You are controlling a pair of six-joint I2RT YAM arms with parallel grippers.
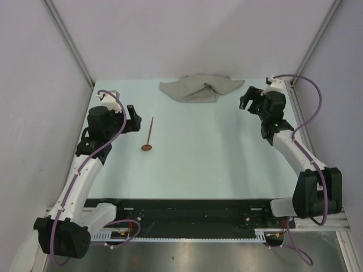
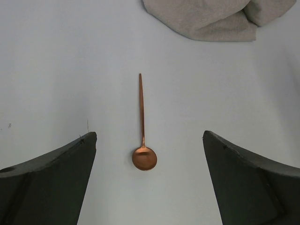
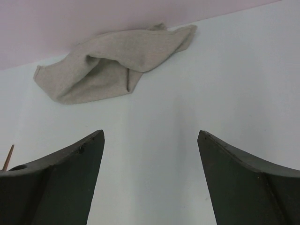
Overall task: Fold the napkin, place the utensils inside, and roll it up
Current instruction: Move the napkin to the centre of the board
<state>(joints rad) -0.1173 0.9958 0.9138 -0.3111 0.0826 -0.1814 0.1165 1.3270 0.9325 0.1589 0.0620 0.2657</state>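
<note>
Framing whole spoon [image 2: 144, 157] left wrist, whole napkin [image 3: 108, 65] right wrist

A robot lab's test cell. Plain pale panels [image 1: 34, 85] and aluminium posts [image 1: 70, 42] enclose a pale-blue table [image 1: 215, 153].

napkin [image 2: 220, 21]: the left wrist view's top edge cuts off its far part, and its own folds cover the inner layers.
spoon [image 3: 8, 157]: in the right wrist view only the handle tip shows; the rest is behind a finger.
left pincer [image 2: 149, 135]: fingers run off the bottom edge.
right pincer [image 3: 150, 133]: likewise.
</note>
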